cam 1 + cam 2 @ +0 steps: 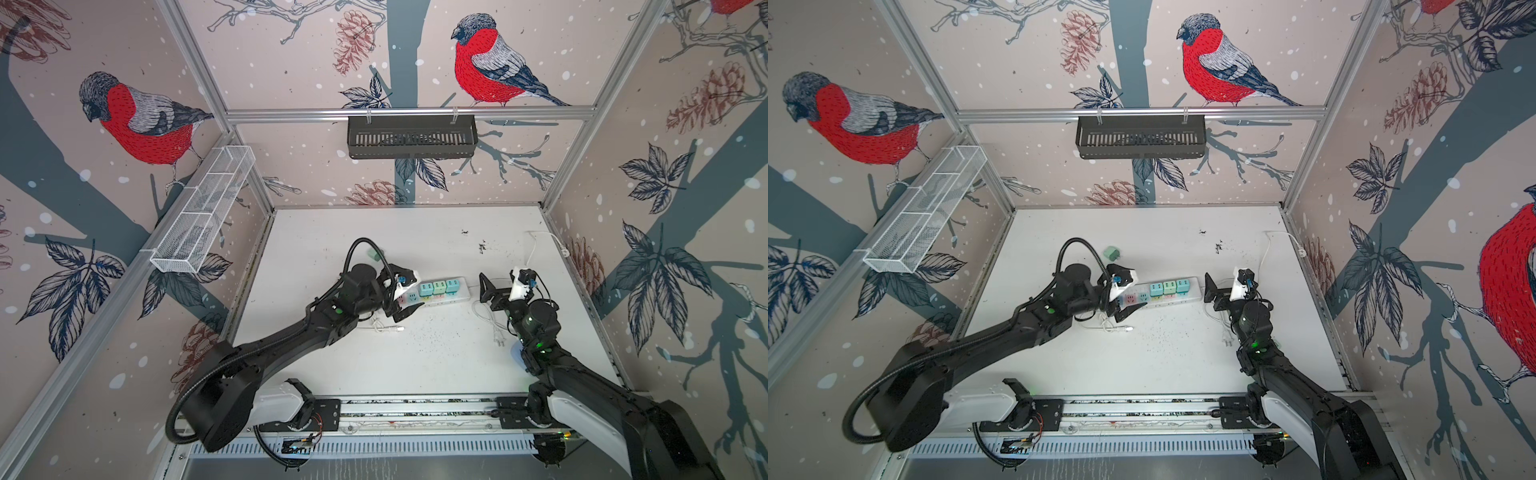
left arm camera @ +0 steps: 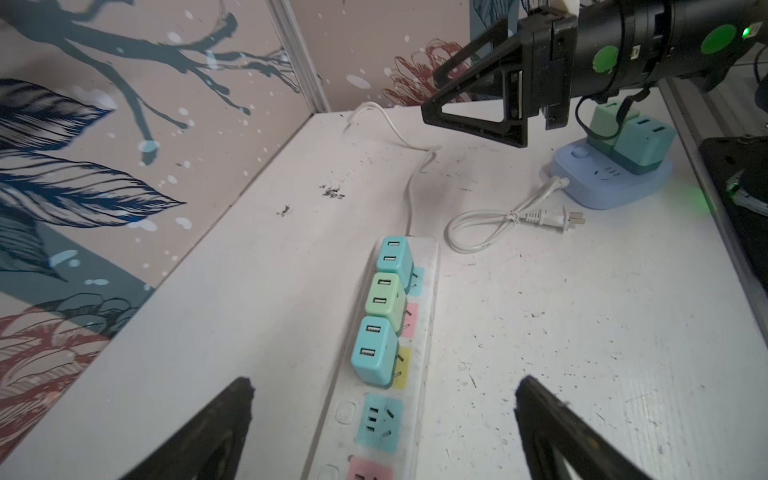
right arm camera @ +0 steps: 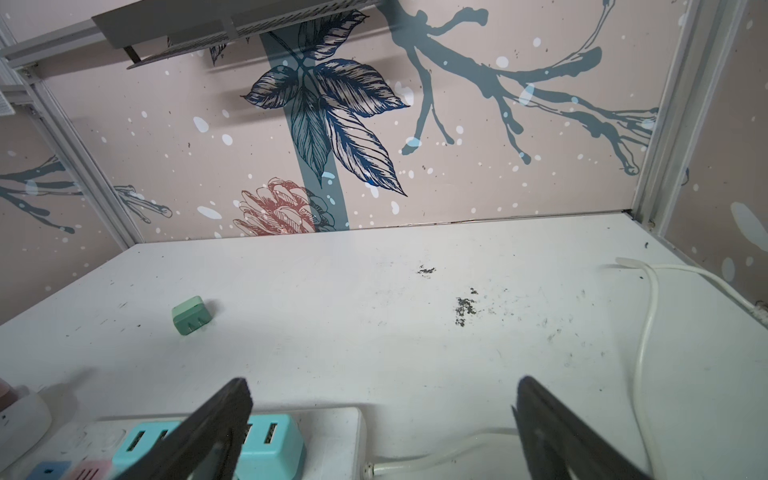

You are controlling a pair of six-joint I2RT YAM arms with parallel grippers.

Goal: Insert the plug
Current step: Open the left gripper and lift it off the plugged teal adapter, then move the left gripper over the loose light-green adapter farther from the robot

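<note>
arms [image 1: 291, 340]: black | left pincer [image 2: 386, 380]: black triangular | lamps [image 1: 338, 309]: green | hose [image 1: 365, 239]: corrugated

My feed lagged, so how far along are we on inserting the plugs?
Done: three pastel USB charger cubes look seated in the long white power strip. In hand: nothing; the left gripper hovers open over the strip, and the right gripper is open too. Left: the loose green charger cube lies unplugged beyond the strip, whose blue socket is free.
</note>
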